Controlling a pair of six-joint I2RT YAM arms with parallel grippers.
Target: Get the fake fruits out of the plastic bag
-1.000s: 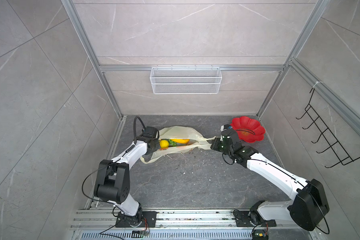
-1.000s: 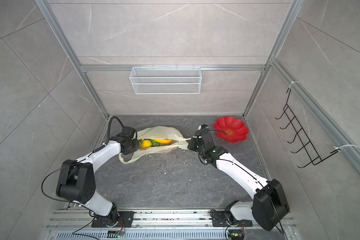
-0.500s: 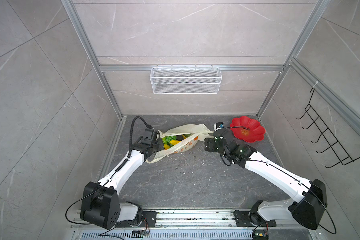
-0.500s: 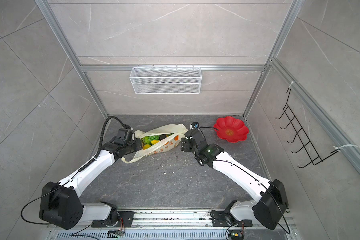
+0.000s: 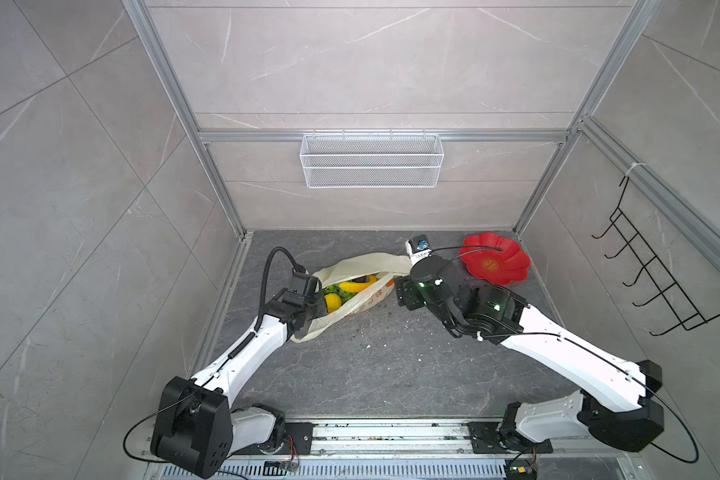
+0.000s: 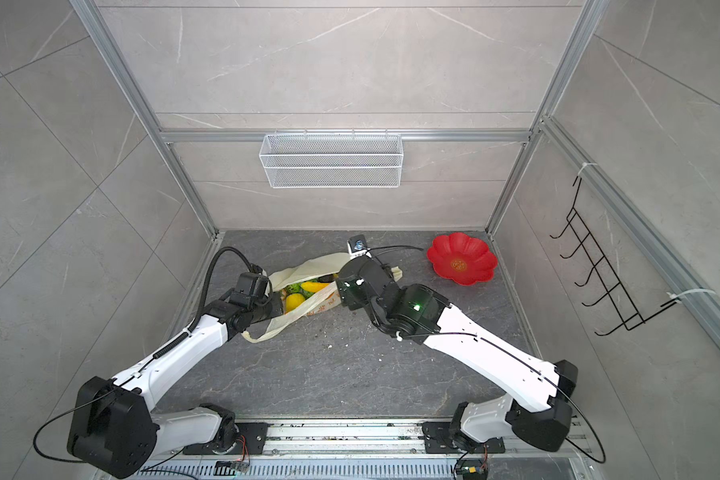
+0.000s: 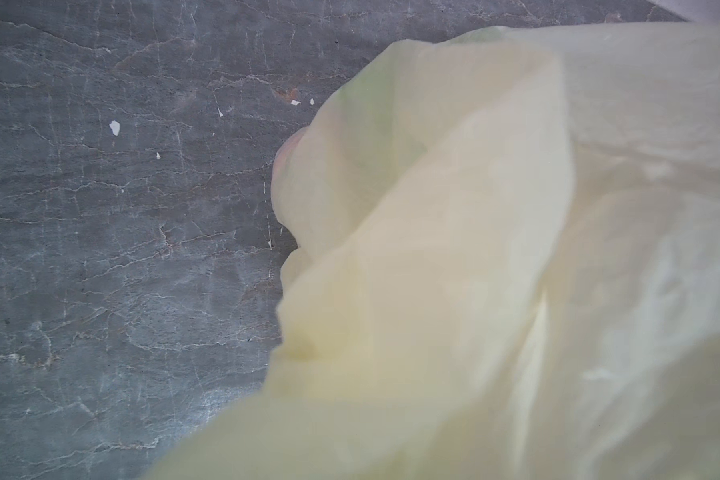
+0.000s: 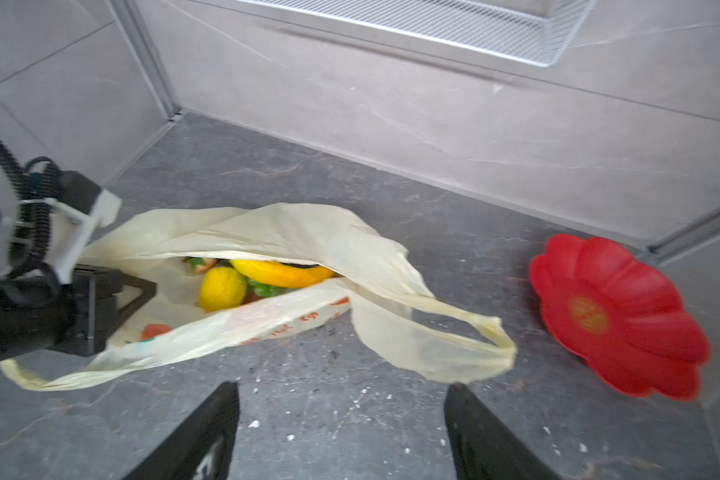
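The plastic bag (image 5: pixel 371 297) (image 6: pixel 321 304) lies on the dark floor with its mouth gaping. Inside it show fake fruits: a yellow banana (image 8: pixel 281 272), a yellow lemon (image 8: pixel 222 288) and a green piece (image 8: pixel 262 287). My left gripper (image 5: pixel 316 309) (image 8: pixel 148 291) is shut on the bag's rim at the left end. In the left wrist view the pale film (image 7: pixel 474 249) covers the jaws. My right gripper (image 8: pixel 341 388) (image 5: pixel 404 293) hangs open just off the bag's right end with nothing between its fingers. The bag's right loop handle (image 8: pixel 466 336) lies loose in front of it.
A red flower-shaped plate (image 5: pixel 495 264) (image 8: pixel 616 316) sits on the floor at the back right, near the right arm. A white wire basket (image 5: pixel 371 166) hangs on the back wall. A black hook rack (image 5: pixel 657 282) is on the right wall. Small white crumbs dot the floor.
The right gripper has opened, let go of the bag's right handle and drawn back. The bag, stretched between both grippers before, has slackened. The left arm has pulled its end nearer.
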